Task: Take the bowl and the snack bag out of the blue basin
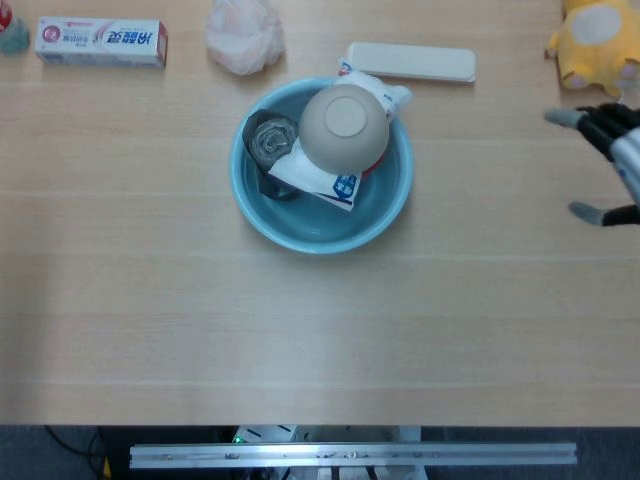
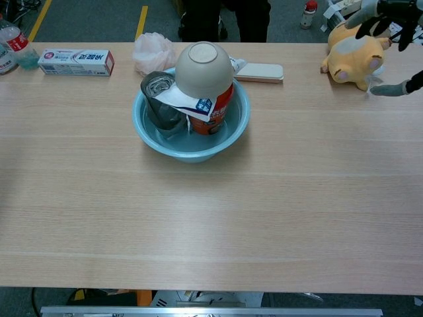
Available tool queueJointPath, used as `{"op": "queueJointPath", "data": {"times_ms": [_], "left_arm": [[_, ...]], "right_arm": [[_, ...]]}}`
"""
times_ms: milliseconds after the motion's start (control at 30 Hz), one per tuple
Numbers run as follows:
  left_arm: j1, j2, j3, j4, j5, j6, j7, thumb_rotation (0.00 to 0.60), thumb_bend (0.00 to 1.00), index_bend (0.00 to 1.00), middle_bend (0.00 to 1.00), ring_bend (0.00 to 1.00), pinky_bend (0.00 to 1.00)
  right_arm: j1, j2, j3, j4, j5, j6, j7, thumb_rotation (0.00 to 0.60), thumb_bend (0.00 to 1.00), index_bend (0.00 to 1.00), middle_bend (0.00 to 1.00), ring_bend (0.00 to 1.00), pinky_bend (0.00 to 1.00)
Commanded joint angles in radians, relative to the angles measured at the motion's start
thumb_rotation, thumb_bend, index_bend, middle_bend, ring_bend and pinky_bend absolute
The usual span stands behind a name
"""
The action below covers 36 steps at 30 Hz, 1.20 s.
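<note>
The blue basin (image 1: 322, 237) stands at the table's middle back. A beige bowl (image 1: 345, 124) lies upside down in it, on top of a white and blue snack bag (image 1: 328, 180). A grey crumpled pouch (image 1: 270, 140) sits in the basin's left side. In the chest view the bowl (image 2: 203, 69) tops the bag (image 2: 211, 109) inside the basin (image 2: 192, 153). My right hand (image 1: 612, 150) shows at the right edge, fingers spread, holding nothing, far right of the basin. It also appears near the plush toy in the chest view (image 2: 390, 16). No left hand shows.
Along the back edge lie a toothpaste box (image 1: 100, 42), a pink plastic bag (image 1: 243, 37) and a white flat case (image 1: 410, 62) just behind the basin. A yellow plush toy (image 1: 595, 40) sits at the back right, close to my right hand.
</note>
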Motion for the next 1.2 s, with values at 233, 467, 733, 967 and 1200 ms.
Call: {"op": "queueJointPath", "data": {"times_ms": [233, 467, 733, 967, 1200], "left_arm": [[-0.002, 0.007, 0.001, -0.004, -0.016, -0.017, 0.002, 0.600, 0.26, 0.26, 0.22, 0.21, 0.25], [-0.004, 0.004, 0.002, -0.005, -0.033, -0.033, 0.004, 0.600, 0.26, 0.26, 0.22, 0.21, 0.25], [-0.003, 0.003, -0.002, -0.002, -0.054, -0.041, 0.001, 0.600, 0.26, 0.26, 0.22, 0.21, 0.25], [-0.004, 0.008, -0.005, -0.004, -0.068, -0.050, -0.003, 0.600, 0.26, 0.25, 0.22, 0.21, 0.25], [-0.005, 0.010, -0.003, -0.006, -0.072, -0.057, -0.007, 0.600, 0.26, 0.25, 0.22, 0.21, 0.25]], "right_arm": [[0.276, -0.065, 0.094, -0.007, 0.188, -0.319, -0.076, 0.600, 0.00, 0.00, 0.08, 0.05, 0.20], [0.438, -0.179, 0.113, 0.092, 0.319, -0.436, -0.149, 0.600, 0.00, 0.00, 0.07, 0.04, 0.19], [0.557, -0.276, 0.101, 0.193, 0.415, -0.461, -0.235, 0.600, 0.00, 0.00, 0.07, 0.04, 0.18], [0.630, -0.324, 0.080, 0.239, 0.488, -0.472, -0.276, 0.600, 0.00, 0.00, 0.07, 0.04, 0.18], [0.686, -0.348, 0.052, 0.270, 0.556, -0.488, -0.300, 0.600, 0.00, 0.00, 0.07, 0.04, 0.18]]}}
